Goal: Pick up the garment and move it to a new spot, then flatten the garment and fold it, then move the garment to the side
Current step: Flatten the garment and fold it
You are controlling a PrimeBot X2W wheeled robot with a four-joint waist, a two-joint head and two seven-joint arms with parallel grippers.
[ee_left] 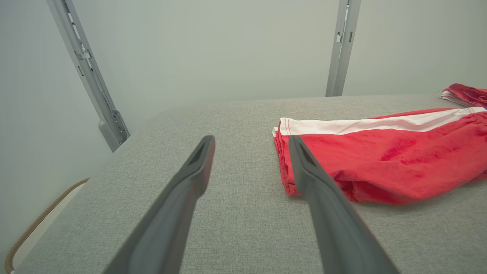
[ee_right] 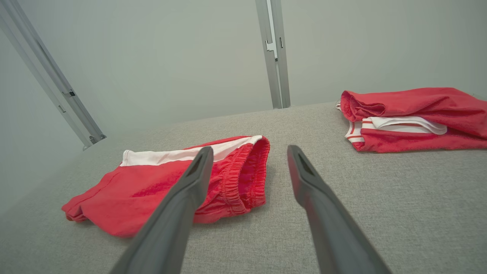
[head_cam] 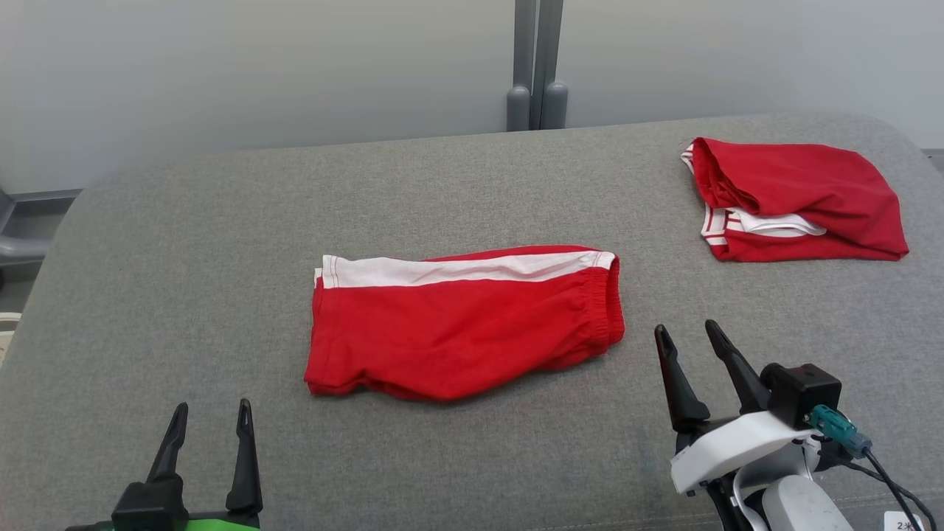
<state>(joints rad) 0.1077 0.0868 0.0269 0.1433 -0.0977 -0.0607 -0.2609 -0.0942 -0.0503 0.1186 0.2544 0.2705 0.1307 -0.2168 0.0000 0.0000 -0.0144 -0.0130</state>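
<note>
Table (head_cam: 184,258): covered in grey woven cloth with a fine heathered grain. The top is flat and matte, and its far corners are rounded.
Garment (head_cam: 461,332) (ee_left: 380,160) (ee_right: 152,186): red shorts of soft matte knit, lying at the middle of the table. They are folded flat into a rough rectangle.
Garment, detail: a broad white stripe with red stitching runs along the edge nearest the table's far side. A gathered elastic waistband forms the end towards the table's right side. Loose layered hems form the opposite end, with a few wrinkles along the near edge.
Second garment (head_cam: 804,199) (ee_left: 468,93) (ee_right: 414,118): a loosely folded red bundle at the table's far right corner. White fabric and red-and-white striped trim show between its layers, and the top fold is rounded and puffy.
Left gripper (head_cam: 212,405) (ee_left: 252,139): two long, tapering dark grey fingers with a smooth matte finish. The jaws are spread wide and hold nothing. It hangs over the table's near left part, with a green part at its base.
Right gripper (head_cam: 686,327) (ee_right: 250,148): fingers of the same form, parted wide and empty, over the table's near right part. It sits on a glossy white wrist shell with a black block (head_cam: 804,394) and a teal connector (head_cam: 837,428).
Tag (head_cam: 903,523): a small white tag below the right wrist at the table's near right edge. Its dark marks are cut by the frame and cannot be read.
Post (head_cam: 537,66): a grey metal upright behind the table's far edge, standing against pale, plain wall panels.
</note>
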